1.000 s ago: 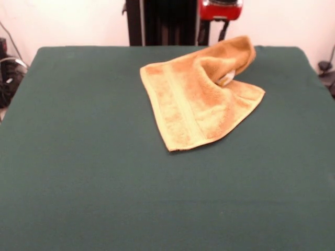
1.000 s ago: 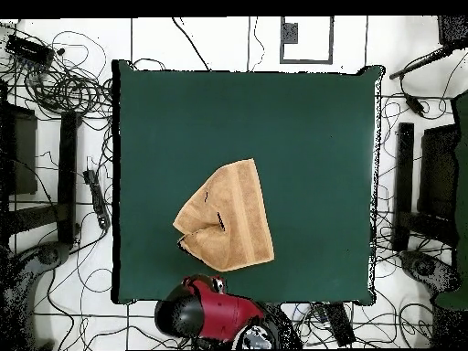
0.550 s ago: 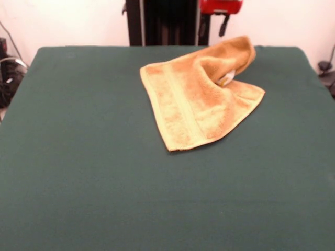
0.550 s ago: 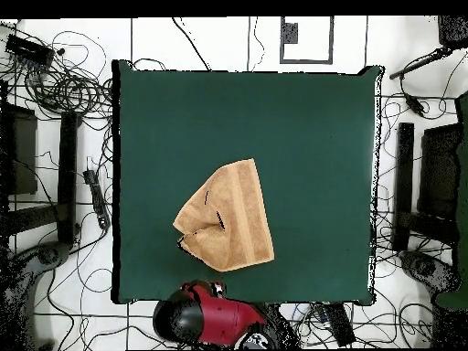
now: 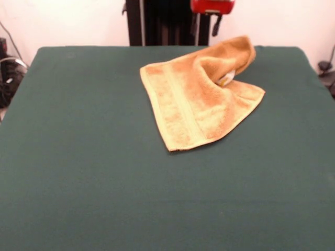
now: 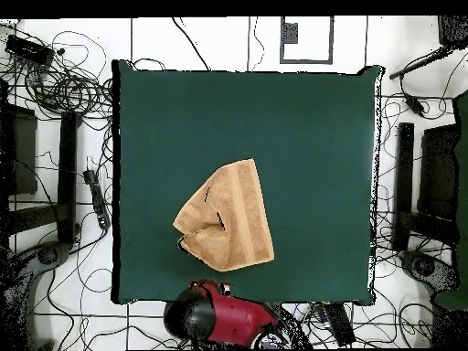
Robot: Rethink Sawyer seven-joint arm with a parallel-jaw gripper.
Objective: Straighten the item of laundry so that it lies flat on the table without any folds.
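1. Front view shows the golden-orange terry towel (image 5: pixel 196 102) lying on the far half of the table (image 5: pixel 78 172), a little right of the middle, and not flat.
2. Its near-left part is spread out in a single layer, with a paler woven border band (image 5: pixel 183 110) running from the far edge to the near corner.
3. Its far-right corner is folded over and bunched into a raised hump (image 5: pixel 233 55), and a small white label (image 5: pixel 226 78) peeks out from under that fold.
4. Overhead view places the towel (image 6: pixel 228 224) towards the edge of the table (image 6: pixel 311 137) nearest the robot's base, with the crumpled fold on its left side and the straight banded edge on its right.
5. Dark green cloth covers the table, and the towel takes up only a small share of it.
6. Beyond the table's far edge the red arm (image 5: pixel 212 6) hangs clear of the towel; overhead, its red and black body (image 6: pixel 224 315) sits just off the table edge.
7. The gripper is open.
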